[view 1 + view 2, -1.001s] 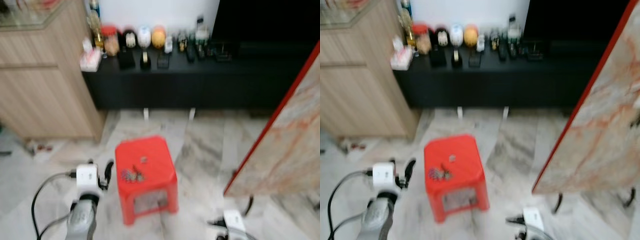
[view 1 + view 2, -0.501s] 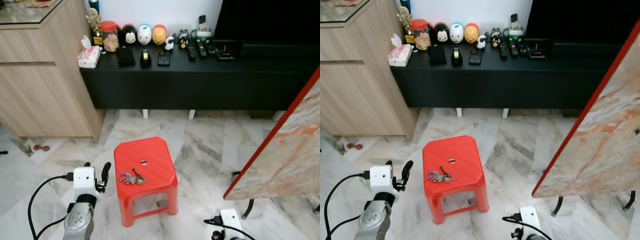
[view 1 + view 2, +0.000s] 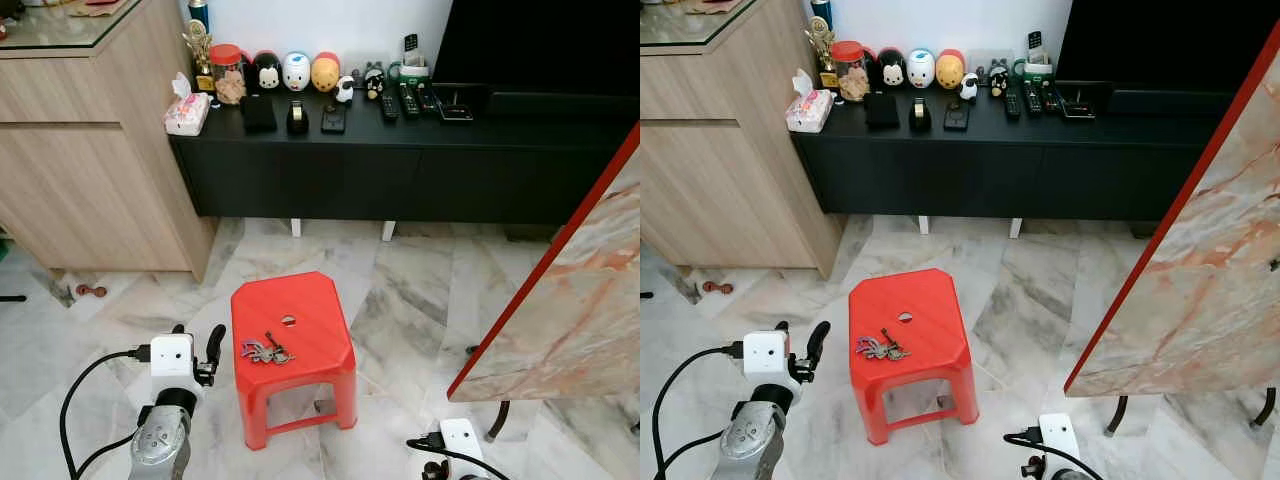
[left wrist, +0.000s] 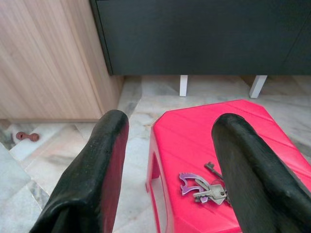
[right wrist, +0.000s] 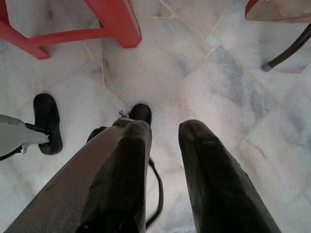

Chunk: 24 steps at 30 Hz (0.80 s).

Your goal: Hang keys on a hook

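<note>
Keys (image 3: 264, 351) lie loose on top of red stool (image 3: 292, 352), toward its left half, just beside the round hole in the seat at approx. 1 o'clock from the bunch. A purple fob and several metal keys are visible in L wrist view. Stool stands on marble floor (image 3: 420, 300), well short of black TV console (image 3: 400, 165) at 12 o'clock. Wood cabinet (image 3: 90, 160) at 10 o'clock. No hook identifiable in any view.

Left gripper (image 3: 195, 352) sits just beside stool's left edge, at 9 o'clock from the keys, fingers spread wide, nothing held. L wrist view confirms: both pads (image 4: 90, 179) apart, keys lying between them but farther out and lower. Right gripper (image 5: 163, 160) hangs low at 5 o'clock near the floor, idle; fingers slightly parted, nothing between them.

Assessment: step in hand is approach and pick-up; task barely begun.

Recommendations:
- Bring L gripper over seat, descend vertically above the bunch.
- Aim for ring/fob junction, not a single key blade; flat blades will likely slip on smooth plastic.
- Close only once both pads bracket the bunch.
- Light plastic stool may slide if nudged; avoid side contact.
- Locate hook before lifting away.
</note>
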Available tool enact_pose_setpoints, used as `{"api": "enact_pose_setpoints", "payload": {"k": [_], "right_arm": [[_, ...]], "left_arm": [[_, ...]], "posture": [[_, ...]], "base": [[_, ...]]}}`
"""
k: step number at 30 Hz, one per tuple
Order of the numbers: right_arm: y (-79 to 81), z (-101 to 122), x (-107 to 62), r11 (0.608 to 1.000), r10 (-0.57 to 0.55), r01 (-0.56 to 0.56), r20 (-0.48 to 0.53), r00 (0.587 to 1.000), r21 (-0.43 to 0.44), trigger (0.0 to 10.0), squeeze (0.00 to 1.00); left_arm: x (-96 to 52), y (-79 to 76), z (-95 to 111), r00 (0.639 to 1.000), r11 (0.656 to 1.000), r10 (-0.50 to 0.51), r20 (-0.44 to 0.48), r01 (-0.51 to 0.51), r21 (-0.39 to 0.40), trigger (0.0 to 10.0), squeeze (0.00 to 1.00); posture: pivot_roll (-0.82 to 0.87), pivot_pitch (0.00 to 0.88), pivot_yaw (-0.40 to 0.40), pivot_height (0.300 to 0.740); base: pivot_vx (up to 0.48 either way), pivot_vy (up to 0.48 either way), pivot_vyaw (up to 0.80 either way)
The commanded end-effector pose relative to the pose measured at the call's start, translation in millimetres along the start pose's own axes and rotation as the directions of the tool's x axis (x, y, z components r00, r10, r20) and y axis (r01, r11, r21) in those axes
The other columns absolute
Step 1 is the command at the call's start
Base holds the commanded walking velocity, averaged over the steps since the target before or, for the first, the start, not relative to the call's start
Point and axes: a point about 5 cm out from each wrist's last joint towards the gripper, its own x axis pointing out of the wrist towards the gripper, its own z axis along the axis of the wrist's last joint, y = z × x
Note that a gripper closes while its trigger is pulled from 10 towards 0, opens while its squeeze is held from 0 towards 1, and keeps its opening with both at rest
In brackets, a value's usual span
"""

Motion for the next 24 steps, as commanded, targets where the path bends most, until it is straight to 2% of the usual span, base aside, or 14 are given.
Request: {"api": "enact_pose_setpoints", "payload": {"k": [1, 8, 24], "right_arm": [[-1.5, -3.7, -0.5, 1.000, -0.007, 0.007, -0.006, 1.000, 0.011, 10.0, 0.00], [-0.5, -4.0, -0.4, 1.000, -0.005, 0.005, -0.006, 1.000, 0.013, 10.0, 0.00], [0.1, -3.7, -0.3, 1.000, -0.003, 0.004, -0.004, 1.000, 0.018, 10.0, 0.00]], "left_arm": [[-1.7, -0.7, -2.9, 1.000, 1.000, -0.006, -0.013, 0.006, -0.002, 10.0, 0.00], [-0.7, -3.8, -3.4, 1.000, 1.000, -0.023, -0.020, 0.023, -0.001, 10.0, 0.00], [0.3, -4.0, -1.8, 1.000, 1.000, -0.024, -0.014, 0.024, 0.000, 10.0, 0.00]], "posture": [[0.02, 0.090, -0.042, 0.740], [0.02, 0.076, -0.037, 0.740], [0.02, 0.087, -0.037, 0.740]], "base": [[0.000, 0.000, 0.00], [0.000, 0.000, 0.00], [0.273, 0.000, 0.00]]}}
